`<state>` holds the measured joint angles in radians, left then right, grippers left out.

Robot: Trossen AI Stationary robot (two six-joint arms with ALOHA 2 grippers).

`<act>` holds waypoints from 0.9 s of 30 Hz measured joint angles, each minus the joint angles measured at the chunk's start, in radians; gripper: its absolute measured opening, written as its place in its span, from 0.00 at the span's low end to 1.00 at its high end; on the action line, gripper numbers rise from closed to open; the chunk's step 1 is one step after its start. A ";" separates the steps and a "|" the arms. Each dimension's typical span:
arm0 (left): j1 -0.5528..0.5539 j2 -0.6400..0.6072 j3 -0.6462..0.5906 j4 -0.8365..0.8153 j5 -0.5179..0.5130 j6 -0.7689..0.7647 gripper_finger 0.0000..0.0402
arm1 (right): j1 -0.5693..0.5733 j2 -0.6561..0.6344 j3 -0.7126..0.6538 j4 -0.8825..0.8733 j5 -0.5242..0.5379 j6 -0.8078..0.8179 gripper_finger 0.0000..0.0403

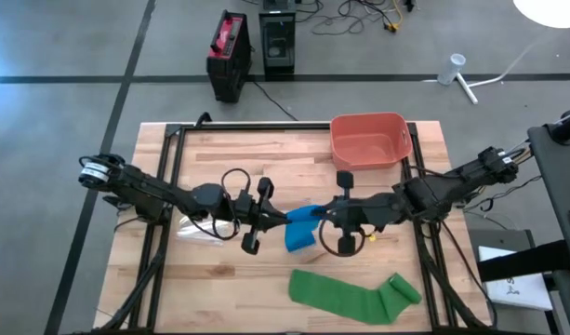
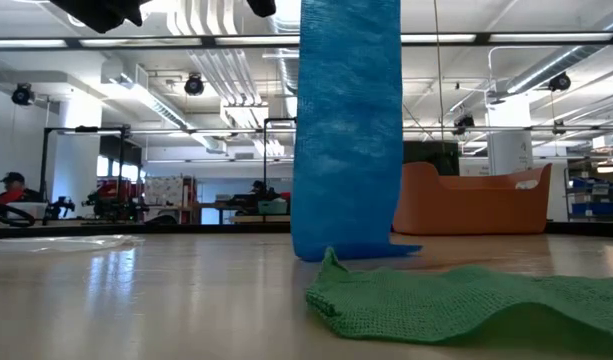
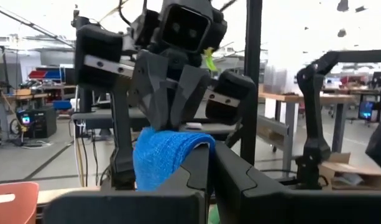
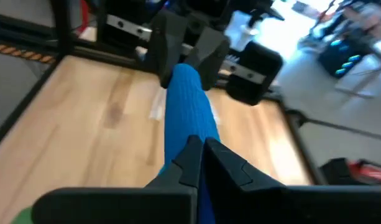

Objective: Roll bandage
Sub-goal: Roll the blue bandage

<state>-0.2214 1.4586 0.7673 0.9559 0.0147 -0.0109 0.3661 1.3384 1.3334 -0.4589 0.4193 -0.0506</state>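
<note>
High view shows my two sets of fingers meeting at the counter's [image 1: 219, 158] middle, with the blue bandage [image 1: 303, 226] strung between them. My left fingers [image 1: 283, 220] pinch one end from nine o'clock; my right fingers [image 1: 324, 216] are clamped on it from three o'clock, and the loose tail hangs down to the wood. Both grips look closed tight on cloth.

To roll well, I judge I should keep the strip taut between the two grips, turn one wrist steadily and let the other feed the cloth in line, so the layers stack square. The green bandage [image 1: 354, 294] at five o'clock and the orange bin [image 1: 368, 141] at one o'clock lie apart from my work.
</note>
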 joint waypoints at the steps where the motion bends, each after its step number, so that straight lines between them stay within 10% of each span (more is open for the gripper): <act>1: -0.001 0.000 0.000 -0.004 0.002 0.001 0.00 | -0.008 0.003 0.000 -0.005 -0.028 0.009 0.02; 20: -0.001 -0.022 0.005 0.013 0.002 0.002 0.00 | -0.014 -0.059 -0.003 -0.112 -0.047 0.062 0.02; 27: 0.000 -0.039 0.005 0.009 -0.002 -0.068 0.00 | 0.075 -0.089 0.006 -0.103 0.184 -0.079 0.06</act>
<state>-0.2212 1.4195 0.7719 0.9653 0.0126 -0.0785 0.4406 1.2492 1.3399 -0.5620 0.6033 -0.1297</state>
